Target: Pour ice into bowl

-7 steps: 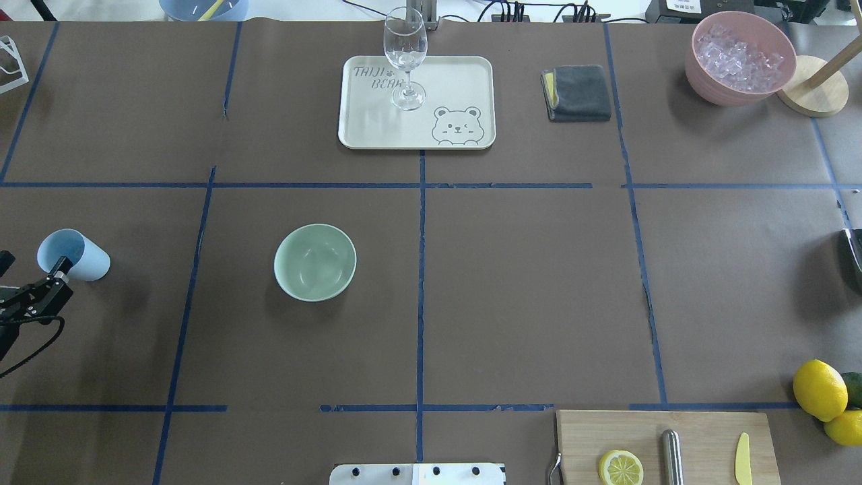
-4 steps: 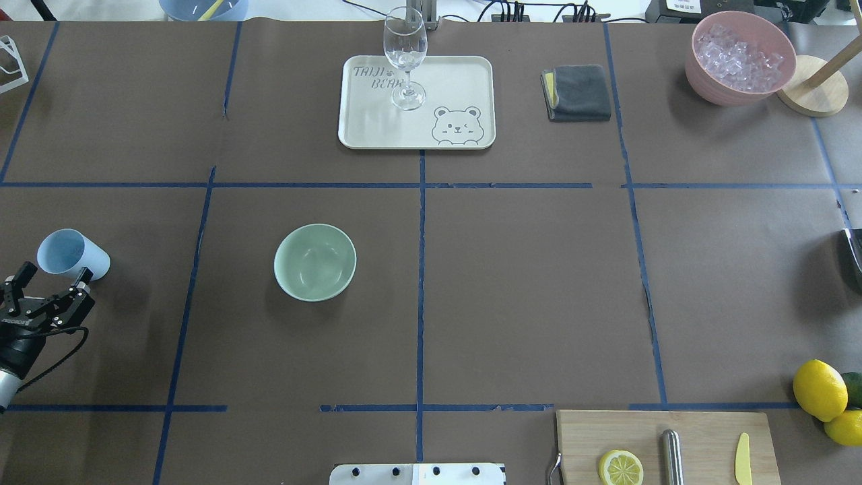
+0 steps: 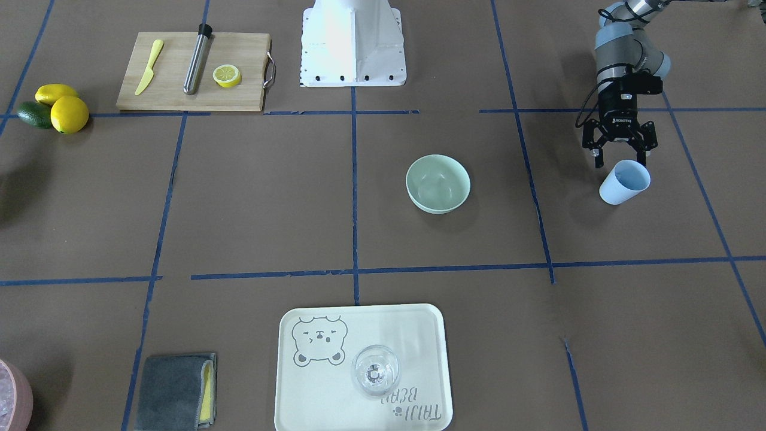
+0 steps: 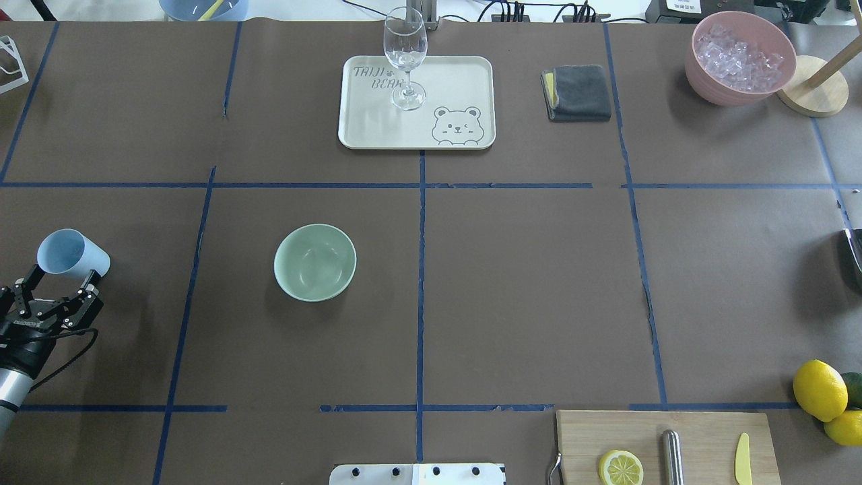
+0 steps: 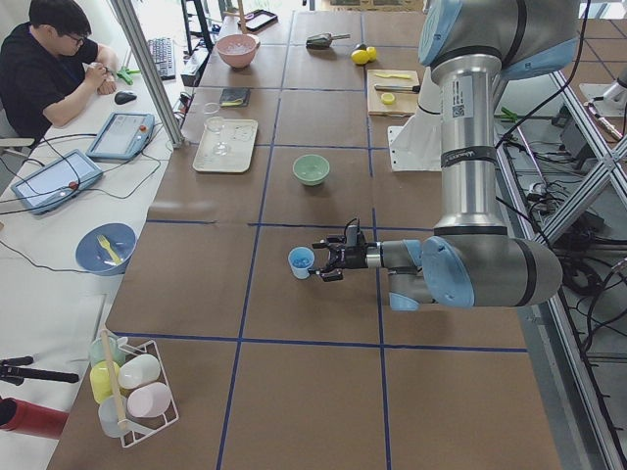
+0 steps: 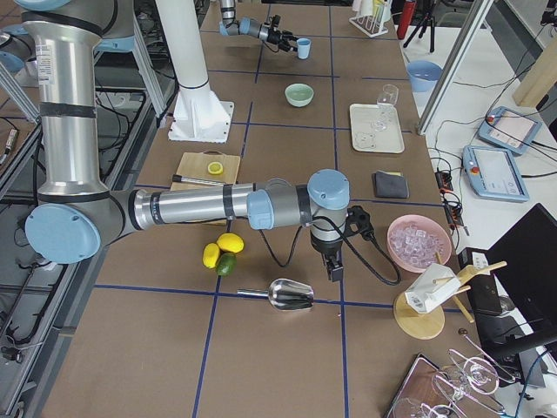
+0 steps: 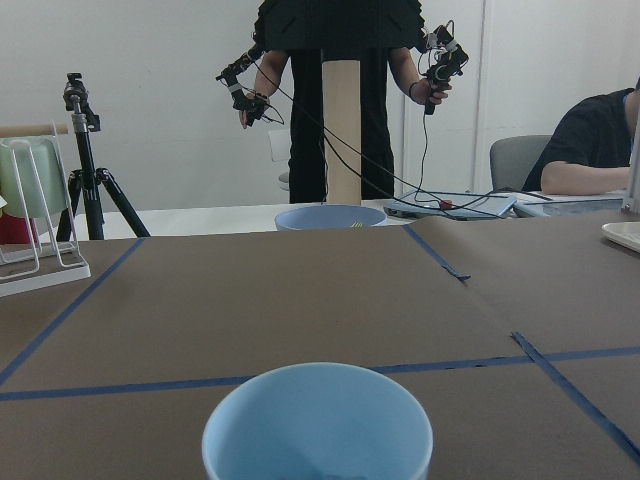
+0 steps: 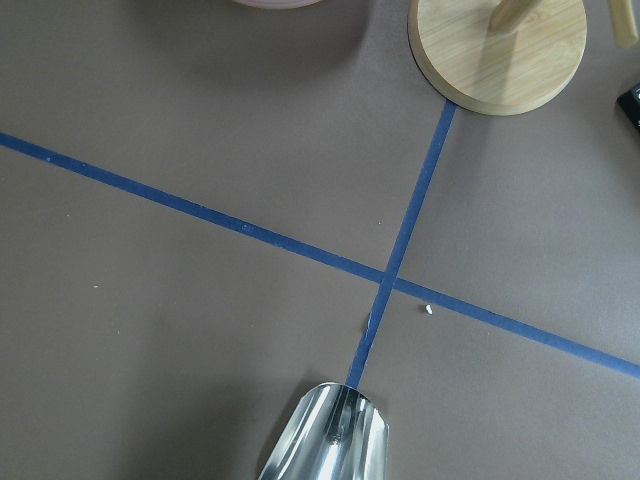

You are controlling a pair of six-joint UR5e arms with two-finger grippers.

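The pale mint-green bowl (image 4: 314, 263) (image 3: 437, 183) stands empty left of the table's middle. A light blue cup (image 4: 71, 254) (image 3: 624, 182) stands upright near the left edge. My left gripper (image 4: 59, 277) (image 3: 620, 160) is open just in front of the cup, one fingertip at either side of its near wall. In the left wrist view the cup (image 7: 318, 425) fills the bottom centre. I cannot tell from what I can see of the cup's inside whether there is ice in it. My right gripper (image 6: 333, 272) hangs over a metal scoop (image 6: 291, 296) (image 8: 325, 440); I cannot tell whether it is open or shut.
A cream tray (image 4: 458, 81) with a wine glass (image 4: 405, 54) sits at the back centre, a grey cloth (image 4: 577, 92) to its right. A pink container (image 4: 739, 57) of crushed-looking ice is back right. A cutting board (image 4: 700, 431) and lemons (image 4: 819, 389) lie front right.
My left gripper has come down a little and now stands open right in front of the blue cup. The cup and the bowl have not moved.
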